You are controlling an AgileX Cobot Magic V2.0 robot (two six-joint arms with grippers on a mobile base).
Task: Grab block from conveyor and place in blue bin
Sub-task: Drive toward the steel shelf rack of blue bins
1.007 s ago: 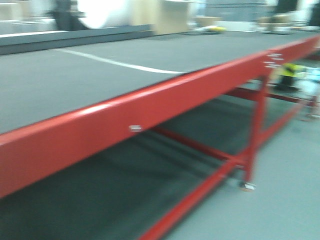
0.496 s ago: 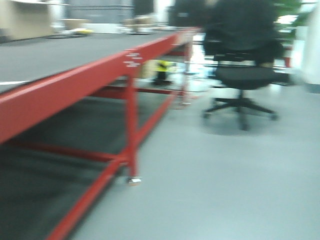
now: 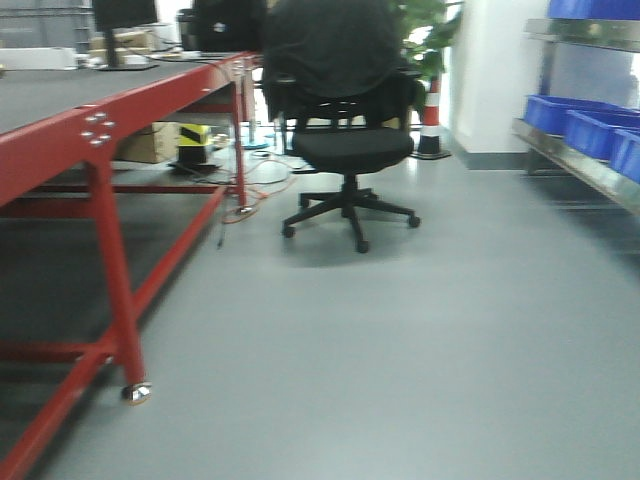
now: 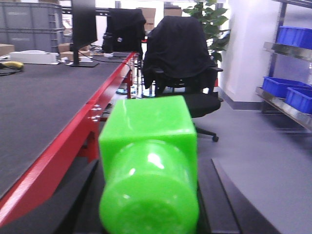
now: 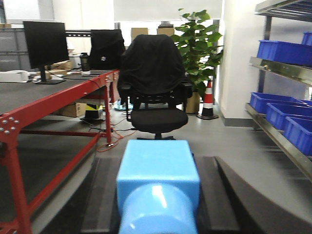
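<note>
1. Swung hard right since half a second back: now facing the black office chair (image 3: 345,140) square-on and sharp in the front view, after catching only a blur of it off to the right.
2. Left of the chair, picking up the red conveyor (image 3: 60,130) with its dark belt, pushed out to the edge of the view after filling the left half earlier.
3. Right of the chair, spotting blue bins (image 3: 590,125) lined up on a metal shelf (image 3: 580,170), well apart from both arms.
4. Over to the left wrist: left gripper (image 4: 148,204) clamped on the green block (image 4: 148,161), dark fingers (image 4: 80,200) hugging both sides; showing it just below and left of the chair, beside the conveyor's red edge.
5. Over to the right wrist: right gripper (image 5: 158,204) closed tight on a blue block (image 5: 158,170), fingers (image 5: 105,195) against its flanks; holding it straight below the chair in the picture, clear of the bins.
6. Behind the chair, noting a potted plant (image 5: 200,39) and a striped cone (image 5: 208,100); further left of the chair, a monitor (image 5: 45,38) standing on the belt.
</note>
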